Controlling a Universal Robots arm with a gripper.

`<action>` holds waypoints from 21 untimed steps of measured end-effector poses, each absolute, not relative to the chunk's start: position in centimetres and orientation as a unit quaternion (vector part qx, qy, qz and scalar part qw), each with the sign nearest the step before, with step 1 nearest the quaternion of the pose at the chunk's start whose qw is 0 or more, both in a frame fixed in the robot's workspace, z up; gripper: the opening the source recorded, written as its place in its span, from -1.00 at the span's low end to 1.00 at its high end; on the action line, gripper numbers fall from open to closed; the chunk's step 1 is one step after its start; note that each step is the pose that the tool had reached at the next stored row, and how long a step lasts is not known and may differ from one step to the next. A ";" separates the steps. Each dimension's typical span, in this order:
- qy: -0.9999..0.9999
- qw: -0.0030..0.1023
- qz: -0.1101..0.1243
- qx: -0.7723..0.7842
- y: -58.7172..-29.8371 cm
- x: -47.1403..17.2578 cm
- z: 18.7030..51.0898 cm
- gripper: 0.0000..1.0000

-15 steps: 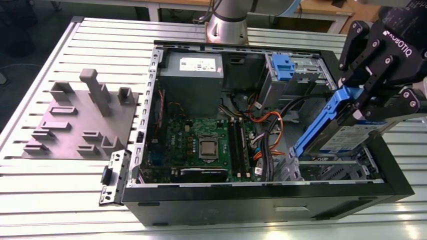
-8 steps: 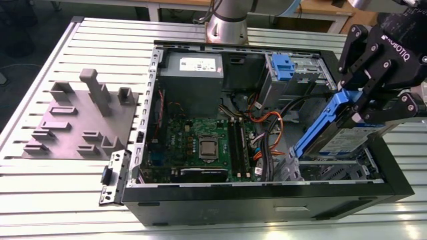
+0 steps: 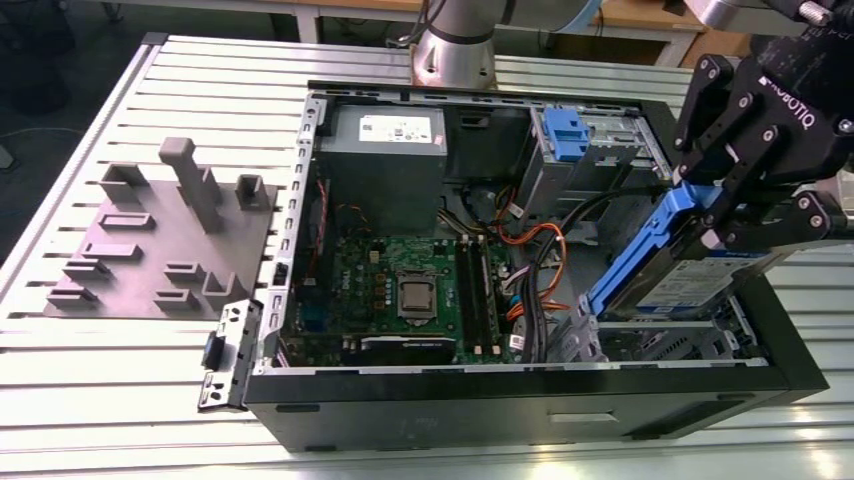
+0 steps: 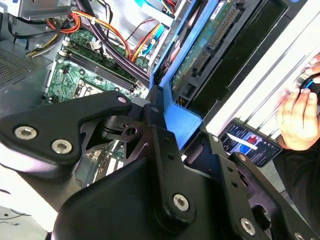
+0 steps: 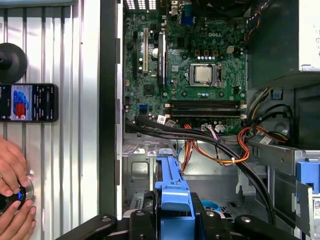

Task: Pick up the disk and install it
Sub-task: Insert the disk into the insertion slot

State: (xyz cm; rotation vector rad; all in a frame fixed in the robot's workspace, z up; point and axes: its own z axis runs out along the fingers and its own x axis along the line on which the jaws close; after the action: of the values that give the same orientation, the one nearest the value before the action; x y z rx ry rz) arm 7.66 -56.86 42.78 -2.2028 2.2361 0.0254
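One disk (image 3: 694, 270), blue-framed, pinched between the black fingers of the gripper (image 3: 747, 215), held tilted above the open computer case (image 3: 534, 395). Long axis sloping: lower end down toward the case's drive cage near the front corner, upper end raised toward the exterior view's right. Blue carrier edge (image 5: 172, 192) clamped in the first wrist view, pointing toward the one motherboard (image 5: 192, 65). One phone (image 5: 27, 102) flat on the slatted table (image 3: 120, 350) beside the case, two hands (image 5: 12, 192) next to it.
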 end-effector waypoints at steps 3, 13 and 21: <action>0.712 0.001 0.008 -0.702 -56.9 7.7 42.8 -0.27; 0.712 0.002 0.008 -0.702 -56.9 7.7 42.3 -0.12; 0.712 0.003 0.006 -0.702 -56.9 7.7 40.8 -0.12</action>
State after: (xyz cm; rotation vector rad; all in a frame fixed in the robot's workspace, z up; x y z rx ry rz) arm 7.67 -56.86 40.80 -2.2000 2.2330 0.0190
